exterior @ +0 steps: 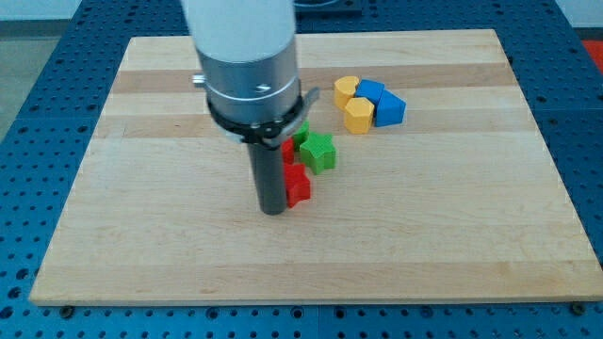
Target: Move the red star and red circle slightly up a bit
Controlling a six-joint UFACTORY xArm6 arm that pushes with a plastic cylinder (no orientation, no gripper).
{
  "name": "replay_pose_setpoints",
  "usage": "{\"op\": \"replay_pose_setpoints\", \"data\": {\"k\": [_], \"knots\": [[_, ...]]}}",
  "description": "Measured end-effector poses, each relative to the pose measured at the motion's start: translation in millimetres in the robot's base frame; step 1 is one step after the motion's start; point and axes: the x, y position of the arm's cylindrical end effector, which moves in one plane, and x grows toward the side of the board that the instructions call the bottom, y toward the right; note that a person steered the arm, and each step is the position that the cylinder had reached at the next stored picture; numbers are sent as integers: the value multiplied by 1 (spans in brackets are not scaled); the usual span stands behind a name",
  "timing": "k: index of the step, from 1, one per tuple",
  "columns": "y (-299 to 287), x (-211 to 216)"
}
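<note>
My tip (pixel 273 211) rests on the board near its middle, touching the left side of a red block (pixel 299 185). Its shape is partly hidden by the rod. A second red block (pixel 287 150) sits just above it, mostly hidden behind the rod. I cannot tell which is the star and which the circle. A green star (pixel 320 152) lies right of the red blocks, touching them. Another green block (pixel 301 131) peeks out above it, next to the arm.
At the view's upper right a cluster holds a yellow heart (pixel 347 89), a yellow block (pixel 358 114), a blue block (pixel 371 91) and a blue block (pixel 390 109). The wooden board (pixel 141 207) lies on a blue table.
</note>
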Motion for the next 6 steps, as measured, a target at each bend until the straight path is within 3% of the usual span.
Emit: {"op": "replay_pose_setpoints", "data": {"k": [3,5,6], "knots": [[48,-20],[10,-53],[20,-47]]}}
